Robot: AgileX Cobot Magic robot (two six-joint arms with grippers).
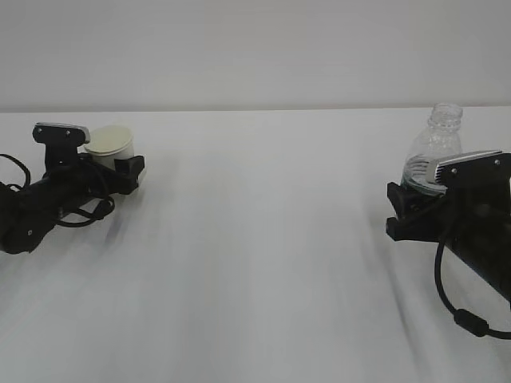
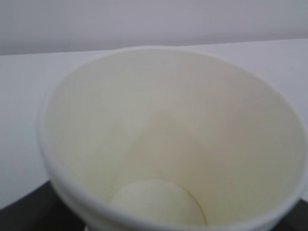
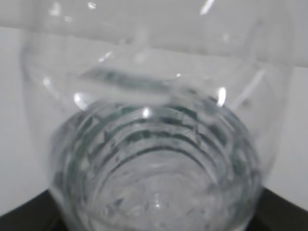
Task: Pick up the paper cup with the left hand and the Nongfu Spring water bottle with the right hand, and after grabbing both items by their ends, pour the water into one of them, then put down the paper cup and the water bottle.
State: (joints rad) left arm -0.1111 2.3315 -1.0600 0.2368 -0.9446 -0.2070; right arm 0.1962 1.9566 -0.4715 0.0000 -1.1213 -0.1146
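Your left black gripper [image 1: 120, 169] pinched the small white paper cup [image 1: 109, 144] far left; your right black gripper [image 1: 411, 209] clamped the clear ribbed plastic bottle [image 1: 435, 152] right. You needed both lifted level, cup steady, before tipping the bottle slowly.

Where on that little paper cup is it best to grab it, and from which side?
Low on its body, from the side. The paper cup stands upright with its mouth open upward, so a sideways grip below the rolled rim leaves the opening free for pouring. That is likely why the left hand sits around its lower wall, coming in level from the left.
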